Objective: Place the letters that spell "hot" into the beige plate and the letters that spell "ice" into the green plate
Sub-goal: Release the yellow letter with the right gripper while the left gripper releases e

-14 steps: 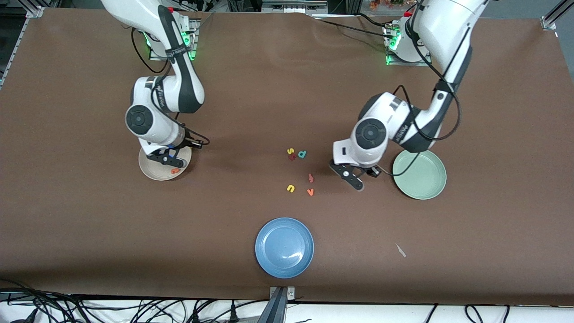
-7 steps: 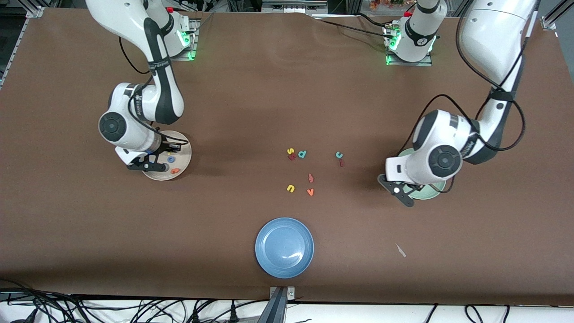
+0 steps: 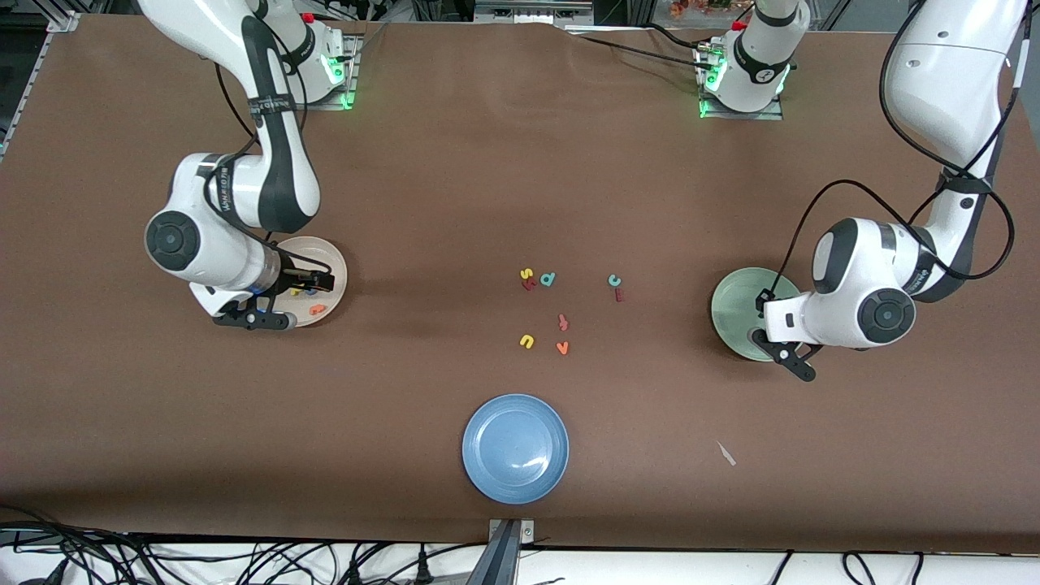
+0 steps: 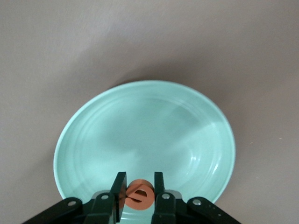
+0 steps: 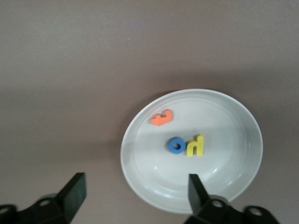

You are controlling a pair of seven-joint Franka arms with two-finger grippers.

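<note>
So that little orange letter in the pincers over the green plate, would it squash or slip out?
The orange letter looks thick and matte, like foam, so it probably gives slightly and grips well. The left tool holds it by the edges above the green plate, which suggests it is very light. Flat-faced, it would likely land and lie still rather than roll.

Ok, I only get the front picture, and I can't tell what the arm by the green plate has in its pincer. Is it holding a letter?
Observer: Yes. The left wrist view shows the left pincer shut on the orange e, over the green plate.
Operator: And is hot all in the beige plate?
Observer: The right wrist view shows the orange t, blue o and yellow h lying in the beige plate.
Operator: Is that pincer holding something?
Observer: No, the right pincer is open over that plate's rim.
</note>
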